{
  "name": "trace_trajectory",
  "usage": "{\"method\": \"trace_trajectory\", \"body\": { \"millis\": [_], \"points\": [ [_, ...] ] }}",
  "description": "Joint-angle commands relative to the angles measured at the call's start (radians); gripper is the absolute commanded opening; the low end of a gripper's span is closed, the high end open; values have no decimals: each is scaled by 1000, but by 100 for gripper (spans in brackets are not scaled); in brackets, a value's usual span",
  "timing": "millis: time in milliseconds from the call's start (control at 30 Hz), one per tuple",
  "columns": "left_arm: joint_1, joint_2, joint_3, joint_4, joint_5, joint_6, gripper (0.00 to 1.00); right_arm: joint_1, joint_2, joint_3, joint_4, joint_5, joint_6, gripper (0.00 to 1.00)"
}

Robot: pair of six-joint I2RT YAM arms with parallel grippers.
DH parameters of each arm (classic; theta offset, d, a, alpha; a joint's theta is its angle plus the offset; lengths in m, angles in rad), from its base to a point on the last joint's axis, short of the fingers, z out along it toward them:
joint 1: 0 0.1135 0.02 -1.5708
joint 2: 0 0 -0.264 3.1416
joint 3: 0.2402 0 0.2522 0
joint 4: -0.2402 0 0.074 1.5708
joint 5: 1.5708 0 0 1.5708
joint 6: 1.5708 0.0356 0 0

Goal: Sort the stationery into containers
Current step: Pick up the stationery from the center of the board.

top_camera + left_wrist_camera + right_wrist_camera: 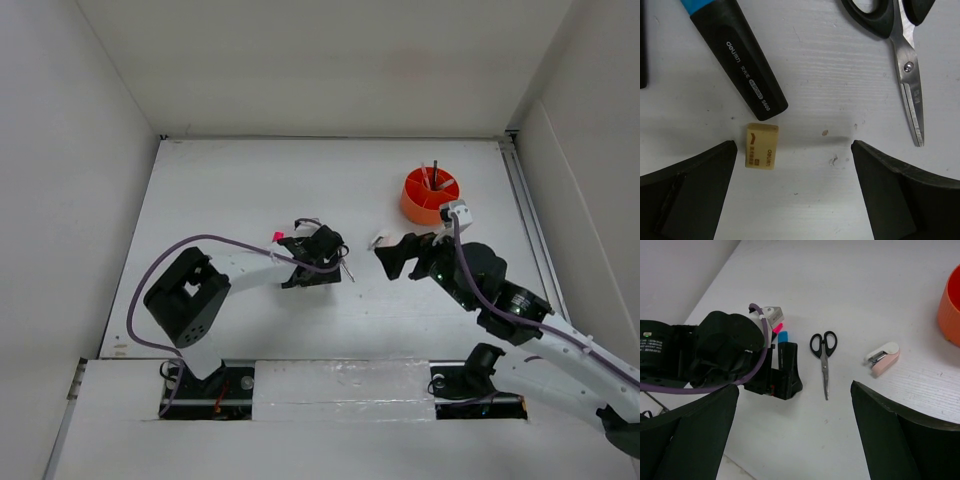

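Observation:
My left gripper (794, 148) is open and empty, low over the table (810, 200). A yellowish eraser (761, 146) lies just inside its left finger. A blue-capped black highlighter (740, 60) lies beyond it, and black-handled scissors (901, 55) lie at the upper right. My right gripper (794, 390) is open and empty, and looks at the scissors (823, 360) and the left gripper (785, 372). A pink cap (776, 328) and a blue cap (783, 336) show behind the left gripper. The orange organiser (430, 195) stands at the back right with pens (434, 178) upright in it.
A small pink and white stapler-like item (882, 358) lies between the scissors and the organiser's rim (950, 307). White walls enclose the table on the left, back and right (60, 200). The left arm's purple cable (200, 240) loops over the table.

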State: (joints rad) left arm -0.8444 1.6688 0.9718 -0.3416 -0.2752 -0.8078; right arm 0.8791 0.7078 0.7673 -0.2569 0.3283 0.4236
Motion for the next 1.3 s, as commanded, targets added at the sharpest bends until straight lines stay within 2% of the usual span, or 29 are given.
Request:
{"method": "trace_trajectory", "body": {
  "millis": [0,133,233,333,367,467,533,600,633,733,800,867,933,1033,1067,1200,1267],
  "points": [
    [4,35,27,-65,-68,-34,100,15,-28,-5,11,-8,17,100],
    [4,35,36,-99,-93,-34,89,24,-28,-23,11,-17,26,99],
    [4,45,36,-109,-105,-24,84,35,-28,-23,11,-17,36,99],
    [4,45,36,-109,-105,-2,76,46,-28,-33,11,-17,49,98],
    [4,45,36,-109,-105,7,69,57,-28,-33,11,-17,49,98],
    [4,45,25,-100,-96,21,65,57,-47,-42,11,-17,58,98],
    [4,45,16,-89,-87,30,57,57,-47,-42,11,-17,58,96],
    [4,57,16,-79,-87,30,57,66,-56,-42,11,-17,69,96],
    [4,66,16,-79,-87,30,53,66,-56,-42,11,-17,69,96],
    [4,75,16,-79,-87,30,53,75,-65,-42,11,-17,69,95],
    [4,75,16,-79,-87,21,47,75,-74,-42,-8,-17,69,95],
    [4,75,16,-79,-96,21,46,75,-74,-42,-8,-8,69,95],
    [4,85,16,-79,-96,21,34,75,-74,-42,-8,-8,78,95],
    [4,85,7,-79,-96,12,23,75,-74,-42,-8,-8,78,94],
    [4,85,7,-79,-96,12,14,75,-74,-42,-8,-8,78,94],
    [4,63,-14,-69,-85,2,0,84,-74,-42,-8,-17,78,94],
    [4,28,-25,-69,-75,2,0,84,-74,-42,-8,-17,78,94]
  ]
}}
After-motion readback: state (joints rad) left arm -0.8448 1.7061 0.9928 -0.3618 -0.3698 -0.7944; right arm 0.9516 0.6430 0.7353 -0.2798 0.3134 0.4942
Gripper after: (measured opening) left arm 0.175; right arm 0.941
